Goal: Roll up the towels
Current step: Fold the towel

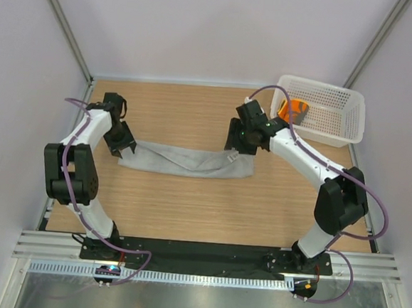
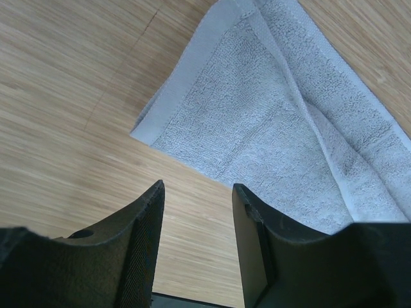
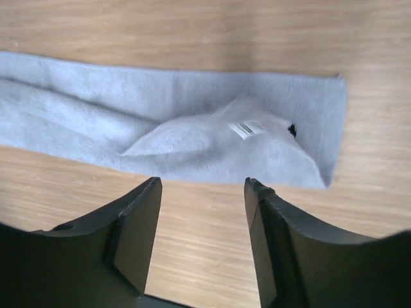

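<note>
The light-grey towel lies folded into a long strip across the middle of the table. Its left end shows in the left wrist view, its right end with the small white tag in the right wrist view. My left gripper is open and empty at the strip's left end. My right gripper is open and empty over the strip's right end, with bare wood between the jaws. The orange towel lies inside the basket.
A white perforated plastic basket stands at the back right corner, just behind the right arm. Pale walls close in the wooden table on three sides. A black base rail runs along the near edge.
</note>
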